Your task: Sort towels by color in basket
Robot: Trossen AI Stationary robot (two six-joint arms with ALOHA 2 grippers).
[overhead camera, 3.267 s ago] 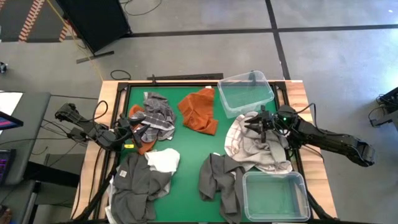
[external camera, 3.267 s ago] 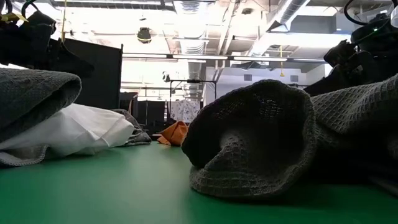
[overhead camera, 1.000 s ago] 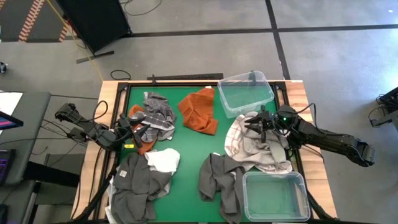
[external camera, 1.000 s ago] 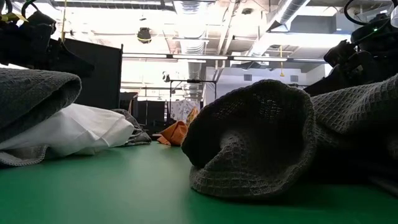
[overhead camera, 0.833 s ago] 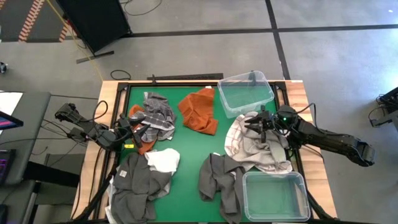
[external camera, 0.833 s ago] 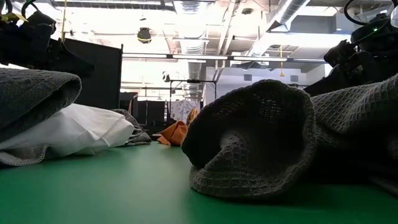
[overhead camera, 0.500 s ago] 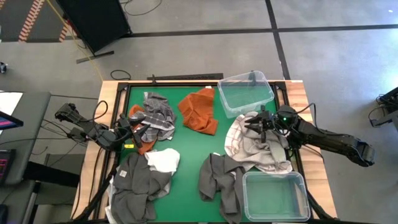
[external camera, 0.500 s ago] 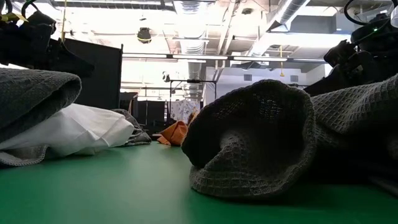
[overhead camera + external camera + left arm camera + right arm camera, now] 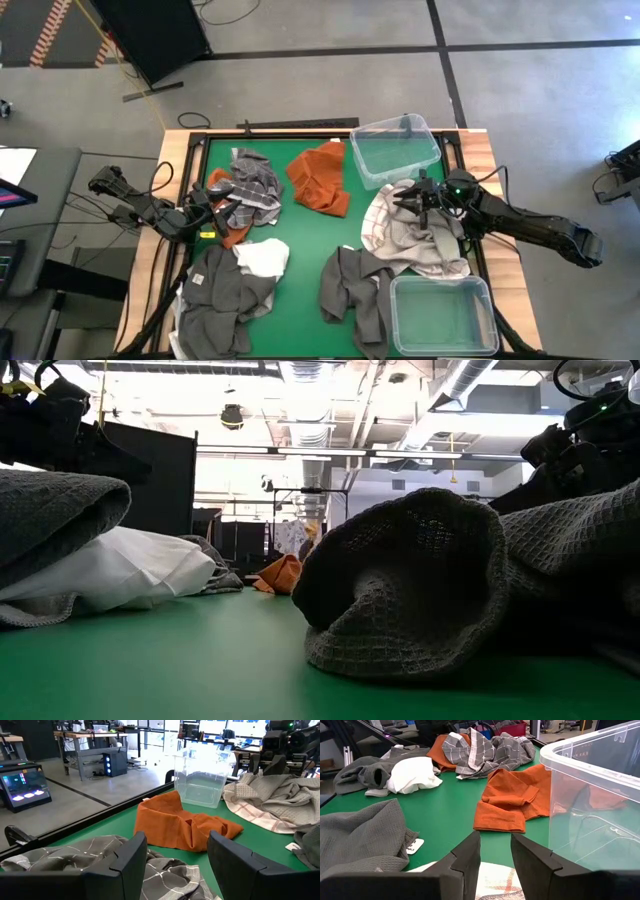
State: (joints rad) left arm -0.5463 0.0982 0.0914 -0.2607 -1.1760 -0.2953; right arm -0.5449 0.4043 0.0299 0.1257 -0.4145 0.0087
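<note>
1. The bench [image 9: 300, 250], seen from above, carried every towel loose on its green top; none lay in a bin, so sorting was judged hardly begun.
2. Two clear plastic bins stood on the right side: the far bin [image 9: 395, 150] and the near bin [image 9: 442, 315]. Both were empty.
3. The orange towel [image 9: 320, 178] lay near the far middle, just beside the far bin. A second orange cloth [image 9: 232, 234] showed under the plaid towel [image 9: 250, 185] at the left.
4. The white towel [image 9: 264, 257] rested against a dark grey towel [image 9: 222, 295] at the near left; another dark grey towel [image 9: 355, 290] lay near the middle, touching the near bin.
5. The white towel with reddish grid lines [image 9: 385, 222] lay heaped with a pale grey cloth [image 9: 430, 245] between the two bins.
6. The right hand [image 9: 412, 198] hovered over that heap beside the far bin, its fingers [image 9: 465, 860] apart and empty.
7. The left hand [image 9: 203, 205] hovered at the left edge by the plaid towel, fingers [image 9: 125, 862] apart, holding nothing.
8. Remaining, as judged: every towel had yet to be lifted and placed by colour.
</note>
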